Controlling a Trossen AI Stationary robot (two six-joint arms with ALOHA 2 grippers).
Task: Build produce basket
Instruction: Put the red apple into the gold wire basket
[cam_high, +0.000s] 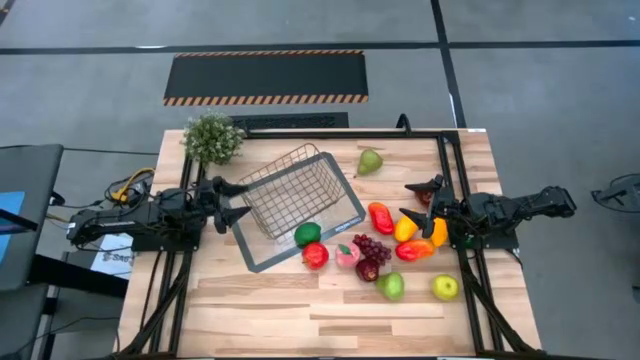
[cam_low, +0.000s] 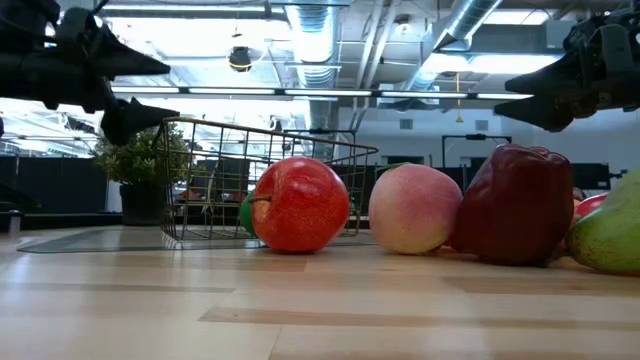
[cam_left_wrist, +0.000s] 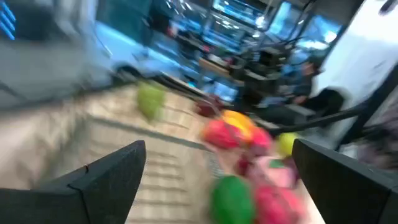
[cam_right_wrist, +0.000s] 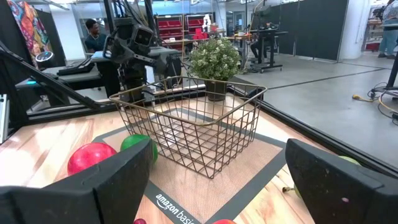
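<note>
Right, both my claws hang spread wide and empty: left gripper (cam_high: 237, 200) beside the basket (cam_high: 300, 195), right gripper (cam_high: 420, 203) over the produce (cam_high: 372, 255) scattered near its tray. Crowded fruit could roll if nudged.

Top of the wire basket (cam_high: 297, 192) is open and unobstructed from above; its thin handle lies along the rim. Bare table (cam_high: 270, 310) spans the near edge and the near left corner. The left end effector (cam_high: 232, 202) hovers with fingers spread just beside the basket's left wall. Clustered produce (cam_high: 385, 245) crowds the strip between basket and right end effector (cam_high: 421, 204). A potted plant (cam_high: 212, 138) blocks the far left corner.
</note>
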